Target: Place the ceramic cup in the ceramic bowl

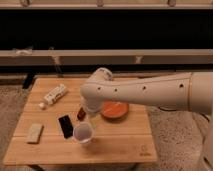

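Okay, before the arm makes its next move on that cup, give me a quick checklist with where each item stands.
1. Cup stands upright near the table's front edge: ok.
2. Pincer placed at the cup: not yet, it is still above and behind the rim.
3. Grip on the cup: cannot tell.
4. Bowl free inside: cannot tell, the arm covers its left part.
5. Room around the cup: not ok, a dark-red object and a black slab lie close by.
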